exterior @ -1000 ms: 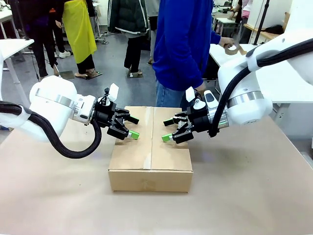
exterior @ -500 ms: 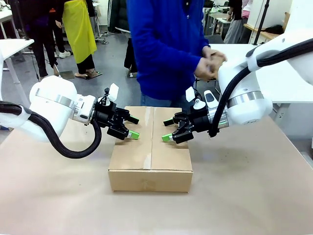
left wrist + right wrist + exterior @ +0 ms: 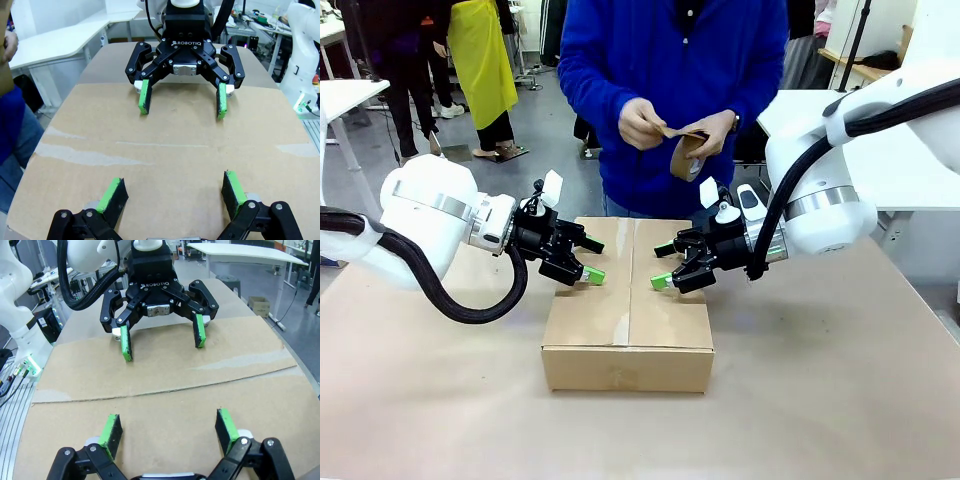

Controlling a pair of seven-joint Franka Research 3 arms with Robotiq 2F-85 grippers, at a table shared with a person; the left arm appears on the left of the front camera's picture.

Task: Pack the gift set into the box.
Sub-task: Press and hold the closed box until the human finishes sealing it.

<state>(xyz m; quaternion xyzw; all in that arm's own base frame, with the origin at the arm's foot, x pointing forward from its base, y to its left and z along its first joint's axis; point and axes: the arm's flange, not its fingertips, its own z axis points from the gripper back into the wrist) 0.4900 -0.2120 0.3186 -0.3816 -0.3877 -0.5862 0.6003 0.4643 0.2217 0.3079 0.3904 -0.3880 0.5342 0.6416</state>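
The box (image 3: 628, 312) sits in the middle of the table with its flaps folded down, their seam running front to back. My left gripper (image 3: 592, 260) stands open low over the left flap, empty. Facing it over the right flap is my right gripper (image 3: 662, 265), also open and empty. In the left wrist view my left gripper (image 3: 172, 192) hovers over the box top (image 3: 165, 150) opposite the right gripper (image 3: 182, 102). The right wrist view mirrors this, with my right gripper (image 3: 169, 430) facing the left gripper (image 3: 162, 340). The gift set is hidden.
A person in a blue top stands just behind the box, holding a roll of brown tape (image 3: 685, 155) in both hands. The brown table (image 3: 820, 400) has free room around the box. White tables (image 3: 900, 160) stand at the sides.
The person has stepped from the right to directly behind the box and now holds the tape roll up with both hands. Both arms have stayed still.
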